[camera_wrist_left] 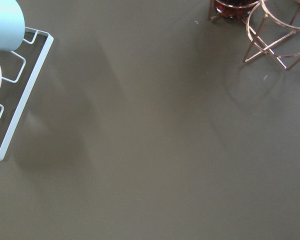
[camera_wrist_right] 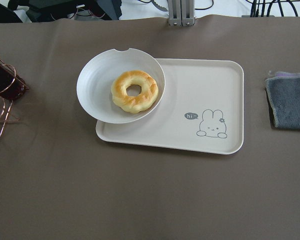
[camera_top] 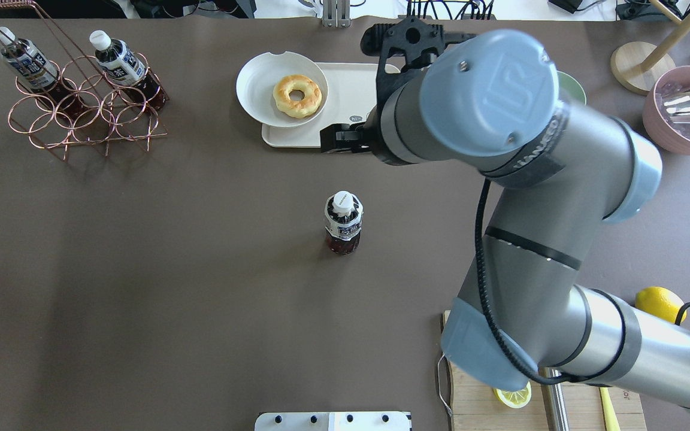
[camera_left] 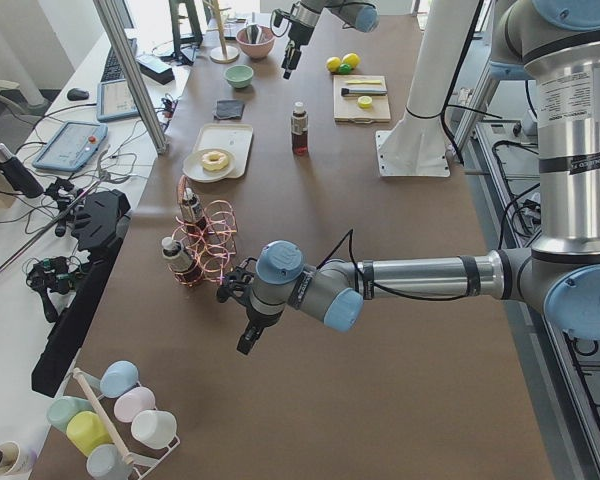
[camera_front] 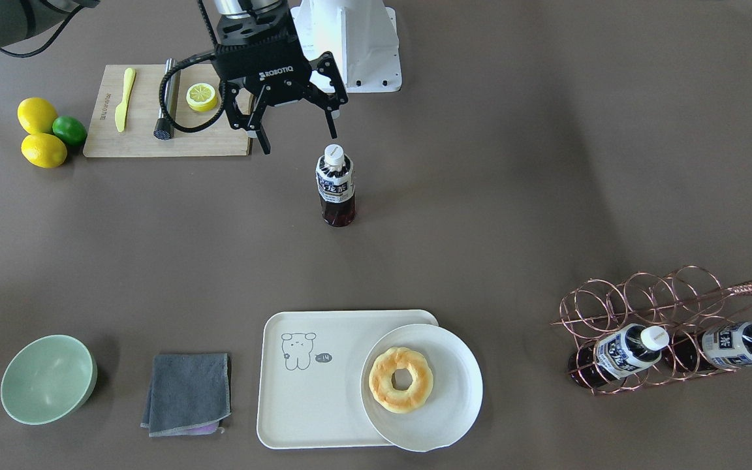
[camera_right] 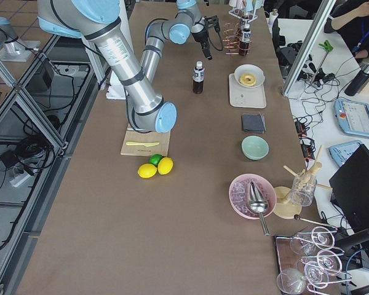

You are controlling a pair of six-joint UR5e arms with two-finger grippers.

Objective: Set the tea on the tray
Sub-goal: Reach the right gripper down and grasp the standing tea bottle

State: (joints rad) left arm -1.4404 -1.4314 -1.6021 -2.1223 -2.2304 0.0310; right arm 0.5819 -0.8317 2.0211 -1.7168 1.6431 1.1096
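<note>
Standing upright and alone on the brown surface (camera_front: 513, 196), the tea bottle (camera_front: 335, 186) is mid-table, well apart from the tray (camera_front: 324, 398) on the operators' side, and nothing grips it. With its white cap up and open space all round, it offers clear sides for a grasp. The right gripper (camera_front: 299, 138) hangs raised above the surface, clear of the bottle, its jaws spread wide and holding nothing. I judge this to be the approach to a pick. Its wrist camera looks down on the tray, so the goal is in sight. The left gripper (camera_left: 247, 340) shows only in the side views, low near the copper wire rack (camera_front: 643, 307), and its jaws stand open. That rack cradles 2 spare bottles (camera_front: 624, 352) of the same kind, tilted in its rings.

The tray's end nearer the grey cloth (camera_front: 188, 391) is bare, because the round white plate (camera_front: 444, 424) with its doughnut (camera_front: 401, 380) overlaps the other end and hangs past the rim. That bare end looks like the natural landing spot.

As for writing, "ROBOTIQ" stands in white on the right gripper's body, and a "UR" emblem is moulded into the blue joint cap (camera_top: 492, 78). A small speech bubble reading "hi" sits beside the line-drawn animal (camera_wrist_right: 212, 125) on the tray. The bottle's navy-and-white label carries bold Asian characters that are too small to read, as is the print on its cap.
</note>
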